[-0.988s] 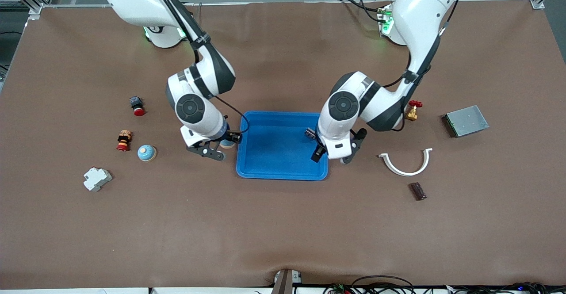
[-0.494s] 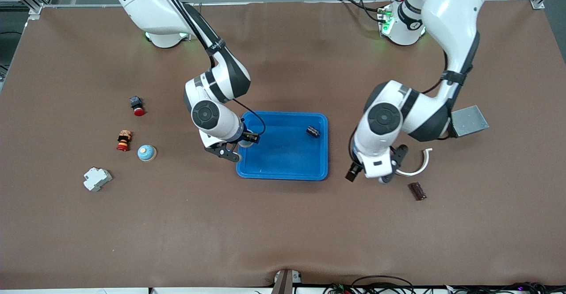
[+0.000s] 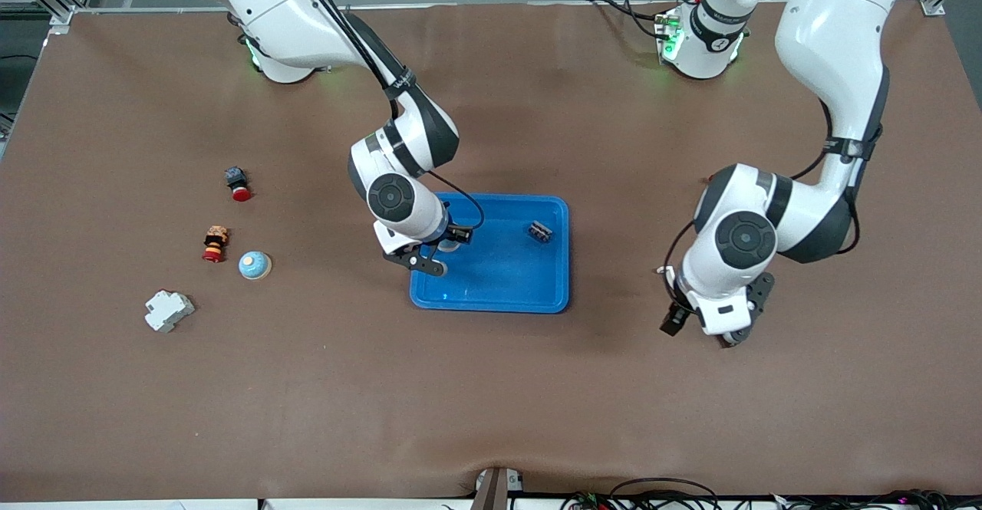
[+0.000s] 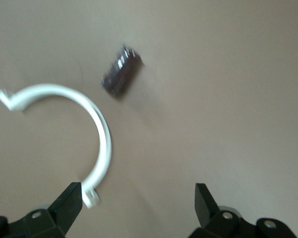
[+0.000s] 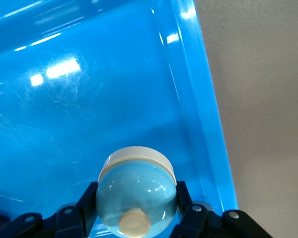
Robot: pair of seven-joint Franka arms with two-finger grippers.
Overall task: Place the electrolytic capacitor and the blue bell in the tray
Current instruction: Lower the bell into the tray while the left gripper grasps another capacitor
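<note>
Holding the pale-blue domed bell (image 5: 136, 191), my right tool (image 5: 137, 218) is clamped on it over the shallow bright-blue plastic tray (image 3: 499, 295). I see the small dark cylindrical capacitor (image 3: 540, 231) lying in that tray toward the left arm's end. My left tool (image 4: 139, 208) hangs spread apart over bare brown desk (image 3: 491, 395).

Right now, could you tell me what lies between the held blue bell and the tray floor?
Nothing: right wrist view shows bare tray floor under the pale-blue dome bell.
</note>
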